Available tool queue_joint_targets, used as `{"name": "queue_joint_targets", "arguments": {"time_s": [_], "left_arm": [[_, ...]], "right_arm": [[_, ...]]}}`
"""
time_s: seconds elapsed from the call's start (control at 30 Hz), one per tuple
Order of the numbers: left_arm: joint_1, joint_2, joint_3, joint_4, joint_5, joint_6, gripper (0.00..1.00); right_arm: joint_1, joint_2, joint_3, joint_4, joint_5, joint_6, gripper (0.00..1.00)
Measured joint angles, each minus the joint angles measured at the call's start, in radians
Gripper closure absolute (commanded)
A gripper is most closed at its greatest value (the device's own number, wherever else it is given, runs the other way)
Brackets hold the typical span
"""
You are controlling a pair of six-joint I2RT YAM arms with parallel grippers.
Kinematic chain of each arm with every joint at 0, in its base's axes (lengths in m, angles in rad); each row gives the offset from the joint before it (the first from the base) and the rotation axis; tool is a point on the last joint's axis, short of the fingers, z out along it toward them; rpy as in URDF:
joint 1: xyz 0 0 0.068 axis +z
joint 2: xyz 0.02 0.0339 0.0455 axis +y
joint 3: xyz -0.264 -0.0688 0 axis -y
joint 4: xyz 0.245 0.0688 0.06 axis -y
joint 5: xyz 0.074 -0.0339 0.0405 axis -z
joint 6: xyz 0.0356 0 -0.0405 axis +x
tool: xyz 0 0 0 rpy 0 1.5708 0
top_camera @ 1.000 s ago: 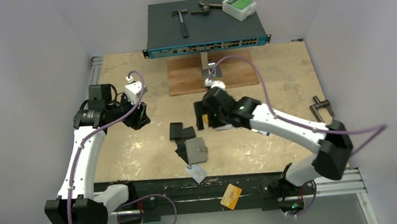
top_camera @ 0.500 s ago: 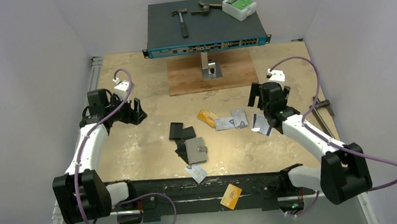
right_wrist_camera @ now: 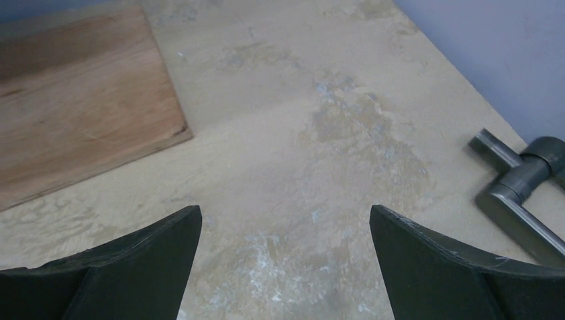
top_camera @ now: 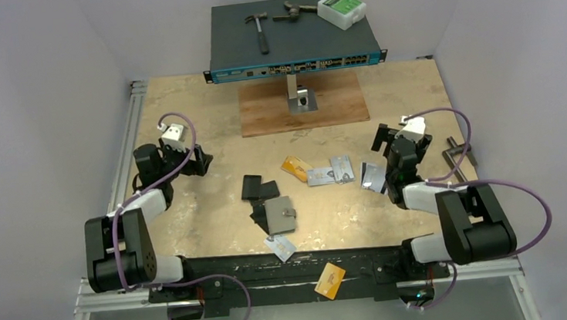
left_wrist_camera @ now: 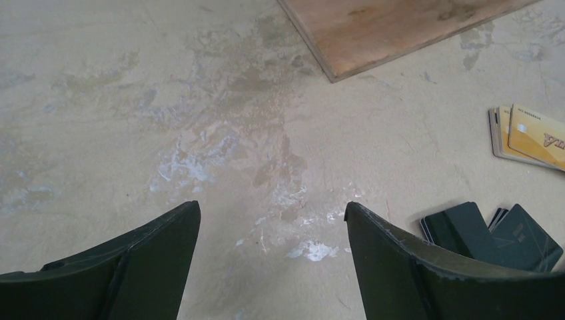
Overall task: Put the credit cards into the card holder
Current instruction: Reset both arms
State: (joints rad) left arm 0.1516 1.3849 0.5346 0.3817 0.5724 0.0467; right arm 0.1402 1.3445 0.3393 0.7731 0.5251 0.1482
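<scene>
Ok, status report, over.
Left gripper, right gripper open, empty. Flat grey card holder untouched; orange and silver credit cards loose nearby. Black cards alongside.

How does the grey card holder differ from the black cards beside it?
The card holder is grey; the cards beside it are black. The card holder shows a round snap; the black cards show none. The card holder lies nearer the table's near edge, the black cards farther back. Both lie flat on it.

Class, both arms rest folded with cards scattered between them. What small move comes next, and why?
Probably reach the right gripper toward the silver card lying nearest it: its jaws stand open and empty, and that card lies loose outside the card holder.
</scene>
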Motion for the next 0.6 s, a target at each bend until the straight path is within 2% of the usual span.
{"name": "queue_joint_targets", "arguments": {"time_s": [0.23,0.43,0.5,0.6], "left_arm": [[0.005,-0.038,-0.137,0.259,-0.002,-0.011,0.19],[-0.019,-0.028,-0.238,0.454,-0.089,-0.021,0.15],[-0.043,-0.022,-0.238,0.449,-0.121,-0.019,0.01],[-0.058,-0.021,-0.237,0.471,-0.151,-0.017,0.00]], "right_arm": [[-0.029,0.140,-0.040,0.359,-0.088,-0.029,0.01],[-0.030,0.171,-0.065,0.431,-0.118,-0.039,0.01],[-0.030,0.172,-0.064,0.443,-0.116,-0.041,0.01],[-0.030,0.171,-0.064,0.455,-0.117,-0.043,0.01]]}}
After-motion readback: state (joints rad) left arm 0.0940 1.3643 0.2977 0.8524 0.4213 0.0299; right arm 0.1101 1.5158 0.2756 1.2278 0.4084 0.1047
